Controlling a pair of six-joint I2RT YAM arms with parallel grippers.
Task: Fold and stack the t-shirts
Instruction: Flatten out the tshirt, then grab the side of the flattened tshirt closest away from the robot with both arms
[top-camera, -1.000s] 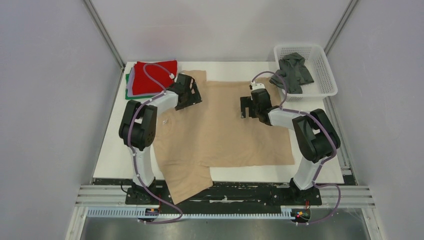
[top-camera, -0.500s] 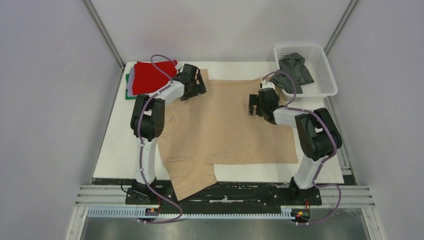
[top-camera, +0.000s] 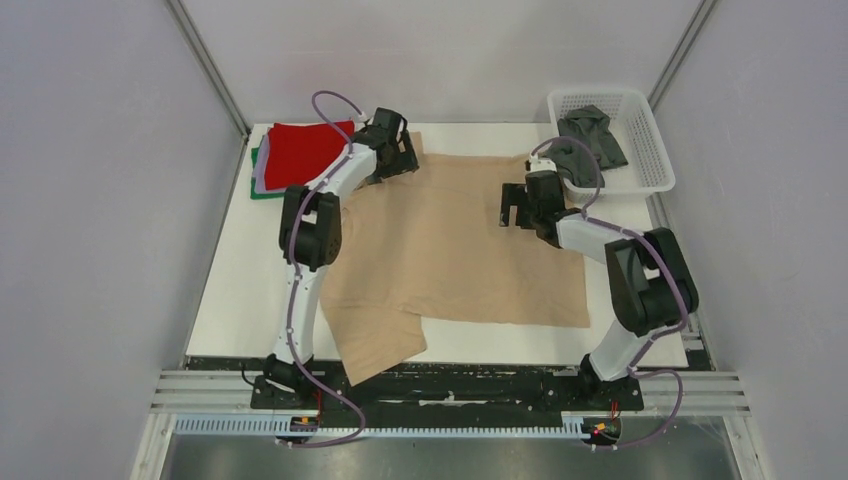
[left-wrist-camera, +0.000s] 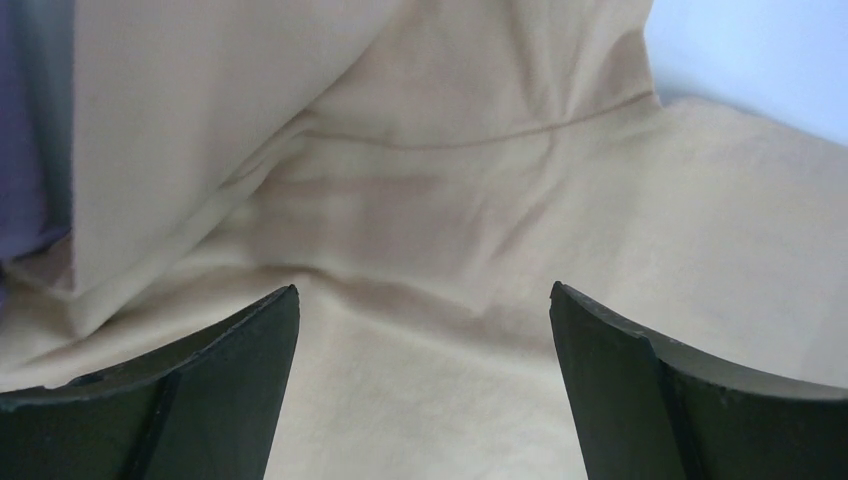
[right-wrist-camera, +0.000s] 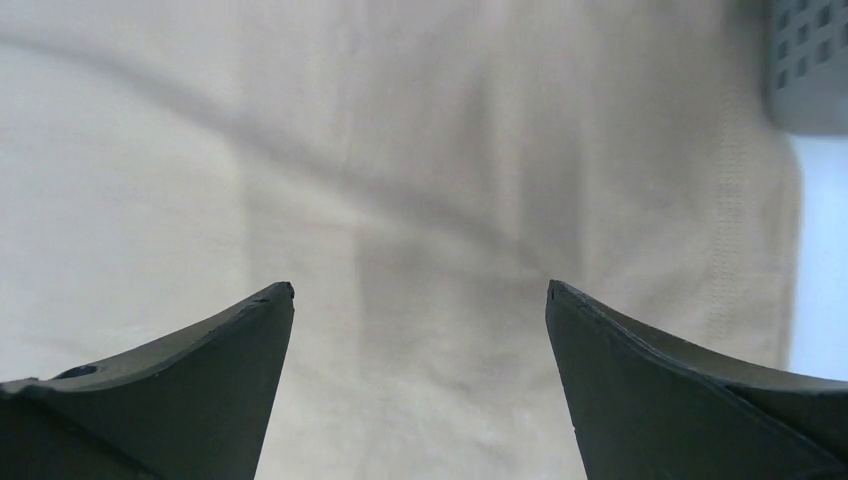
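A large tan t-shirt (top-camera: 450, 250) lies spread over the middle of the table, one sleeve hanging over the near edge. My left gripper (top-camera: 392, 148) is open over its far left corner, next to a folded stack with a red shirt (top-camera: 300, 150) on top and lavender and green edges beneath. In the left wrist view the open gripper (left-wrist-camera: 424, 300) hovers over creased tan cloth (left-wrist-camera: 450, 200). My right gripper (top-camera: 518, 205) is open over the shirt's far right part. The right wrist view shows the open gripper (right-wrist-camera: 420, 295) above flat tan cloth (right-wrist-camera: 420, 150) near its hem. Dark grey shirts (top-camera: 588, 140) lie in the basket.
A white mesh basket (top-camera: 640, 120) stands at the far right corner; its corner shows in the right wrist view (right-wrist-camera: 812, 60). White table (top-camera: 250, 270) shows left of the tan shirt. Grey walls enclose the table on three sides.
Both arms have reached farther toward the back edge of the tan shirt. The left gripper moved up and right to the shirt's far left corner. The cloth has shifted slightly.
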